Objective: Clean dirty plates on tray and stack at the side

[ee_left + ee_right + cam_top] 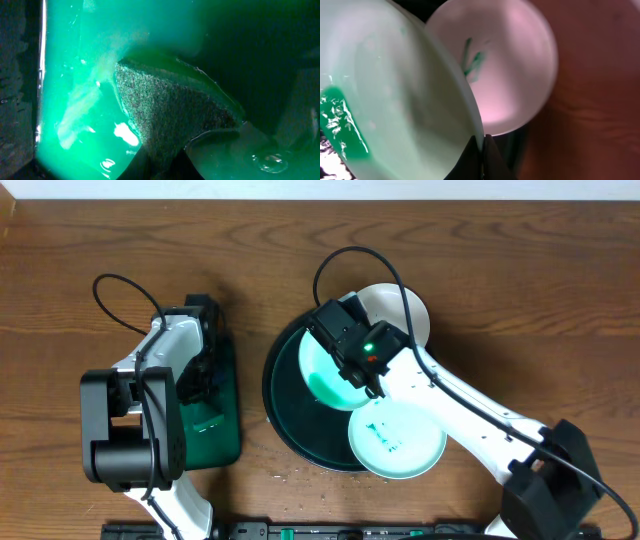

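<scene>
Right now the right end effector [481, 150] is clenched on the rim of a mint plate [325, 370]. Its two fingers [492, 157] meet at the plate's edge at the bottom of the right wrist view. There the plate fills the left side, with a patch of wet green [340, 125] lying low in its bowl. From overhead this plate sits over the middle of the round tray [272, 395], partly covered by the right arm; it is raised off the tray.

The white plate [405, 310] lies at the tray's far right edge, reaching out over the wooden surface [500, 280], and in the right wrist view it carries a few short green smears [472, 62]. A second mint plate [400, 442] lies at the tray's near right edge, overhanging the rim, with small green marks near its middle.

Well apart to the left, the left end effector [207, 380] points down into the rectangular tray [222, 435]. Its wrist camera sees bright green liquid [75, 75] and a rough dark sponge [170, 115] lying in it — that end effector is clenched on the sponge.
</scene>
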Controlling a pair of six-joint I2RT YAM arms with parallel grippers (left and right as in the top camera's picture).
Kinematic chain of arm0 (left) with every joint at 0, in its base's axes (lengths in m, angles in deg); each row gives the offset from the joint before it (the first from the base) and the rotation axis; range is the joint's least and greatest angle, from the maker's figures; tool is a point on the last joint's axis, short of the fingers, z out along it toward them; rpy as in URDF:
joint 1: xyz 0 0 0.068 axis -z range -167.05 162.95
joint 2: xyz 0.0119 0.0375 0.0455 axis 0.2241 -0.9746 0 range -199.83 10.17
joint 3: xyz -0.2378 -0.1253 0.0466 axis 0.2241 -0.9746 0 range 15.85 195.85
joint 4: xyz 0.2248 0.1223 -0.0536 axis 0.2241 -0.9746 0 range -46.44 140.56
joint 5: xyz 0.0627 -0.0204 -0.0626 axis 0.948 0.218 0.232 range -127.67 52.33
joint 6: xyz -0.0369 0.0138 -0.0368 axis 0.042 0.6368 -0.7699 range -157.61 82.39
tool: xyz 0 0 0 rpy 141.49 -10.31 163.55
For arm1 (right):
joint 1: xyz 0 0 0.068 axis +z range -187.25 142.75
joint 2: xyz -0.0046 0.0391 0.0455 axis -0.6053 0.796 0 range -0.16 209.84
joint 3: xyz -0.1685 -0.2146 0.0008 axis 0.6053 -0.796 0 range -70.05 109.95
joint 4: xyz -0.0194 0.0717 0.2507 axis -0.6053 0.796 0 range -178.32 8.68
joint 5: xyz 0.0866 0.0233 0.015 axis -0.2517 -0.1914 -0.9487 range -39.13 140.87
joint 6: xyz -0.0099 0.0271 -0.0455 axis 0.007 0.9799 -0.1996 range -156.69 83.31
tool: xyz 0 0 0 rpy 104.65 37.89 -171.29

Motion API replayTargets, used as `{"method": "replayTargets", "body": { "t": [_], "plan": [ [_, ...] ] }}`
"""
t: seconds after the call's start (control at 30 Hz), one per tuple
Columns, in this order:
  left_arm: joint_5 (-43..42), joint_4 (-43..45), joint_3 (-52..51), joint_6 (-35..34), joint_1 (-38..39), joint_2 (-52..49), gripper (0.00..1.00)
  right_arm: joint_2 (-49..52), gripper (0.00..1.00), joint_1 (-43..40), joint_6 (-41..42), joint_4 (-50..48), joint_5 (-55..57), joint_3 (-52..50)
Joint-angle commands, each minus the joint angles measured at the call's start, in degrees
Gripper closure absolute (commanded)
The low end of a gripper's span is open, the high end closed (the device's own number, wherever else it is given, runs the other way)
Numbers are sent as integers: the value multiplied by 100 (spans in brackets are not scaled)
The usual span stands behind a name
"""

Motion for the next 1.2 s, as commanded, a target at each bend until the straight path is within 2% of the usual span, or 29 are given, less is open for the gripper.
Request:
{"method": "replayTargets", "body": {
  "t": [0.0,0.27,0.57,0.8,1.17],
  "plan": [
    [-142,0,-24,33,-17,-120,91,-343,99,20,-450,-50,881,107],
    [-142,20,-24,33,-17,-120,90,-492,99,168,-1539,-203,1987,107],
    [-142,17,-24,33,-17,-120,91,-490,99,772,-3558,-697,3504,107],
    [-144,20,-24,33,-17,-120,91,-487,99,1261,-4603,-861,4489,107],
    [-142,20,-24,33,-17,-120,91,-487,99,1488,-5071,-1106,5029,107]
  ]
}}
